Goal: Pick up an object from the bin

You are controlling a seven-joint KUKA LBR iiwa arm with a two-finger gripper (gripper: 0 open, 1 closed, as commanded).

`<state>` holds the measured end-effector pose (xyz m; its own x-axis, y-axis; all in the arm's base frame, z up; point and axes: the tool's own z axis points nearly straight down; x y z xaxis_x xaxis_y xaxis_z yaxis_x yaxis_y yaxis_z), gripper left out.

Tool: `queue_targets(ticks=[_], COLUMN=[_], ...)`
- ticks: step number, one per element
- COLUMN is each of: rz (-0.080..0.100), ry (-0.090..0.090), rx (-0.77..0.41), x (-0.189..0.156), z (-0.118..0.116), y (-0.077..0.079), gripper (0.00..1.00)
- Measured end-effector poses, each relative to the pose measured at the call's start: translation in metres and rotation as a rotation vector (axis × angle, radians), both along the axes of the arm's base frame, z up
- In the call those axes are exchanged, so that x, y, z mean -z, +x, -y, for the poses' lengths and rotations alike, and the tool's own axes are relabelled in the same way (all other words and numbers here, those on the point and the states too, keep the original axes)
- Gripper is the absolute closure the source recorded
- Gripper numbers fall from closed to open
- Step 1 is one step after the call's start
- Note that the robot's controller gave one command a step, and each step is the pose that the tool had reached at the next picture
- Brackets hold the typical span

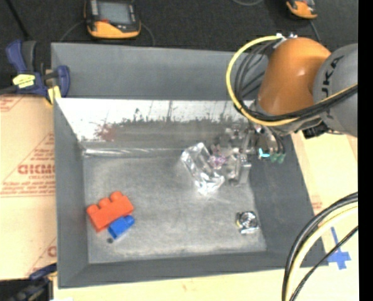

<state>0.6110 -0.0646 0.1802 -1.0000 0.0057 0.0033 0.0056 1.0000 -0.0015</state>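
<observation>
My gripper (235, 157) hangs low in the bin's right half, below the arm's orange cover. It is right beside a crumpled clear plastic piece (199, 168) lying in the middle of the bin, at that piece's right edge and seemingly touching it. A small shiny metal object (247, 222) rests on the floor below the gripper, near the bin's front right corner.
An orange toy brick (108, 209) lies at the bin's front left with a smaller blue brick (121, 226) against its lower right side. The arm and its looped cables lean over the bin's right wall.
</observation>
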Motion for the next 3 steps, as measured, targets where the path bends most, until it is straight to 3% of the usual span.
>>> queue_targets(ticks=[1,2,3], rz=[0.007,0.011,0.015], ry=[-0.001,-0.001,-0.003], rx=[-0.337,-0.337,-0.349], x=[0.11,0.108,-0.02], z=[0.027,0.027,0.017], y=[0.034,0.036,0.003], gripper=[0.0,1.0,1.0])
